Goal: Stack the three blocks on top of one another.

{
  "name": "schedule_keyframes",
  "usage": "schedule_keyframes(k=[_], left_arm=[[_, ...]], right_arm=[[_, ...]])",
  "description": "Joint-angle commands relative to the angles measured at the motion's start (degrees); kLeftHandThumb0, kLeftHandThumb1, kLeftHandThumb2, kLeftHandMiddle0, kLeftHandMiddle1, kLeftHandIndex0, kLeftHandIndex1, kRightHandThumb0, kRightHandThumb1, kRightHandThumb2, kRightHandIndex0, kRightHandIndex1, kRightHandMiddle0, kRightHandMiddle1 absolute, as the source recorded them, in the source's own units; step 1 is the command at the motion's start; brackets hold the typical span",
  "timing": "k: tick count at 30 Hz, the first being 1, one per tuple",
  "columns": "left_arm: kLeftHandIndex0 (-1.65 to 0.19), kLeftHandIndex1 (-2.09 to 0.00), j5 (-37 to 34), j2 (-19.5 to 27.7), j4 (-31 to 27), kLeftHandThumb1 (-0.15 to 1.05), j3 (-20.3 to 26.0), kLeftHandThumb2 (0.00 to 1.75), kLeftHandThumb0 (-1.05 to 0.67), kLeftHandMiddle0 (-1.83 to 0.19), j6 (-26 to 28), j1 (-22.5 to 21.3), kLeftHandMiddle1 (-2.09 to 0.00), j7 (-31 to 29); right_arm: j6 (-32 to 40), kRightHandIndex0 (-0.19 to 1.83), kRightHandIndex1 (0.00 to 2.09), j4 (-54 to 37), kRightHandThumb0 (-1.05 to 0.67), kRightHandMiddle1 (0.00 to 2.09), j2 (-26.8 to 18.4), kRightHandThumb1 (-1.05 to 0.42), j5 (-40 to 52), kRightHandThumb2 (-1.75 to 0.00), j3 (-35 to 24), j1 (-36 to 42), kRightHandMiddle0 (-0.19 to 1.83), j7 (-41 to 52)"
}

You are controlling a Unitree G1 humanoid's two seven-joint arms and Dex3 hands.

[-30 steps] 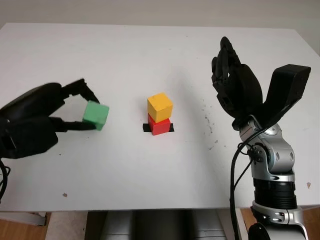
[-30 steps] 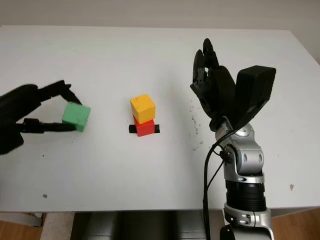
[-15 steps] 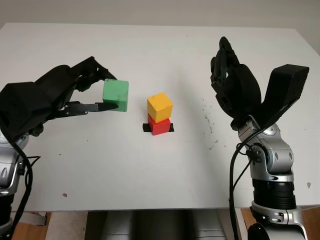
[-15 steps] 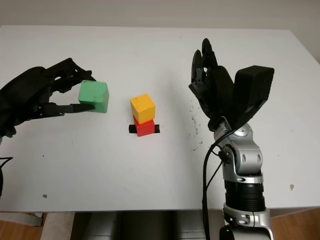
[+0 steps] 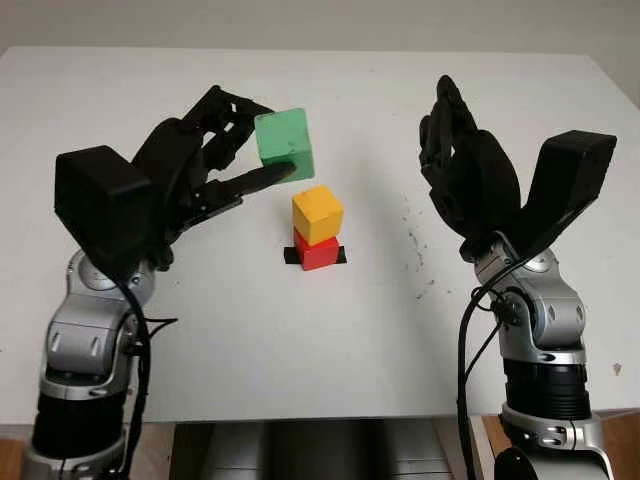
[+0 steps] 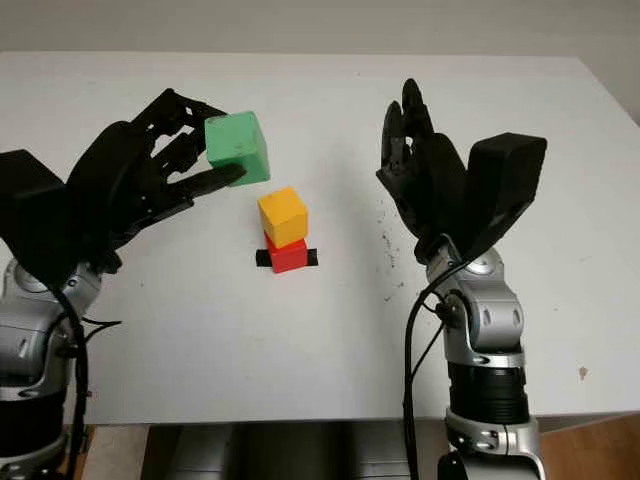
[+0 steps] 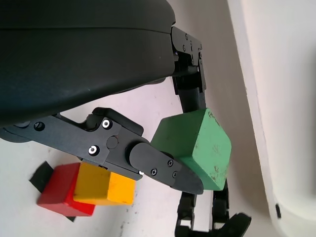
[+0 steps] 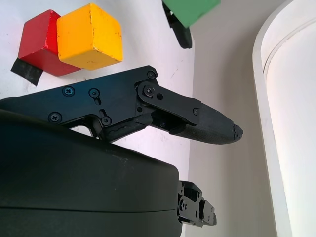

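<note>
Since a second ago left robot hand lifts green cube block higher toward stack | gripped between fingers, above-left of yellow cube on red cube, ready for topping | right robot hand open, raised aside, clearing the approach.

Table: white, matte top, spanning nearly the full width of both eye views; far edge straight, right corner visible at upper right. Surface carries small dark specks right of centre, plus single marks near the front left and front right. Wall behind the table: plain, pale grey-beige. Below the front edge: a grey frame under the table, and brown floor at the lower corners. Lighting even and diffuse; shadows soft.
</note>
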Motion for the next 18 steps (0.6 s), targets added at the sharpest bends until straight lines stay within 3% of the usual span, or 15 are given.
schedule_keyframes(k=[1,7,18], left_arm=[[-0.2,-1.61,-0.23,-2.37,-1.75,1.04,-0.49,0.07,-0.4,-0.16,1.09,-1.34,-0.05,1.94],[-0.26,-1.64,0.78,-4.91,-2.02,1.05,-2.63,0.07,-0.4,-0.16,4.41,-2.61,-0.05,4.44],[-0.27,-1.69,5.29,-2.54,-1.04,1.05,-6.6,0.08,-0.41,-0.17,6.94,-3.61,-0.06,2.58]], right_arm=[[-0.43,-0.19,0.0,-0.5,-0.65,0.0,0.57,-1.05,0.31,-0.75,-0.2,0.23,-0.19,-0.19],[-1.32,-0.19,0.0,0.03,-0.64,0.0,0.9,-1.05,0.36,-0.75,-0.21,0.34,-0.19,0.21],[-1.3,-0.19,0.0,-0.26,-0.64,0.0,1.3,-1.05,0.49,-0.74,-0.27,0.53,-0.19,-0.1]])
